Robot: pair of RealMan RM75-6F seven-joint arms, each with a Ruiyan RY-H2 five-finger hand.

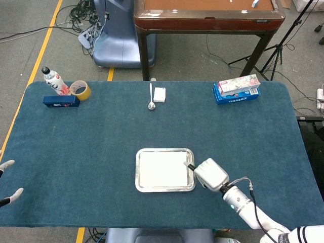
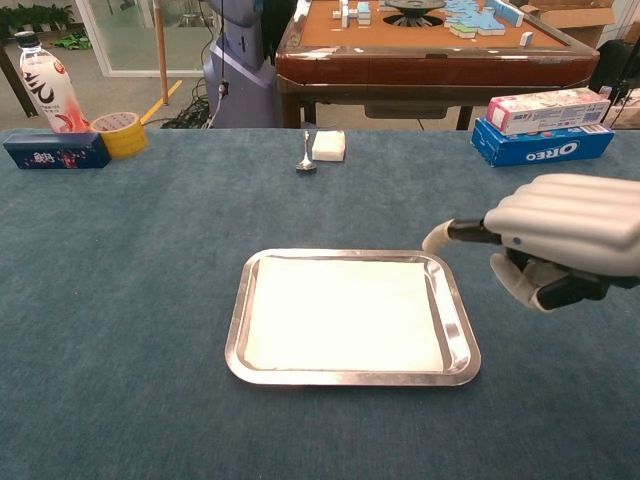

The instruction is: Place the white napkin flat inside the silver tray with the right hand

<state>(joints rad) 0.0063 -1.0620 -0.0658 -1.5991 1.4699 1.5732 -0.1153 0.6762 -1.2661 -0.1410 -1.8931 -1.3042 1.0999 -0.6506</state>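
The white napkin point(image 1: 164, 169) point(image 2: 345, 312) lies flat inside the silver tray point(image 1: 137, 172) point(image 2: 236, 342) near the table's front edge, filling most of its floor. My right hand point(image 1: 210, 174) point(image 2: 565, 235) hovers just off the tray's right rim, raised above the cloth. It holds nothing; most fingers are curled under and one finger points left towards the tray's far right corner. Only two spread fingertips of my left hand point(image 1: 6, 165) show, at the far left edge of the head view, with nothing between them.
At the back of the table lie a spoon point(image 1: 151, 96) and a small white block point(image 1: 159, 94). Back left stand a bottle point(image 1: 53, 80), a tape roll point(image 1: 80, 90) and a blue box point(image 1: 61, 101). Back right are stacked snack boxes point(image 1: 236, 89).
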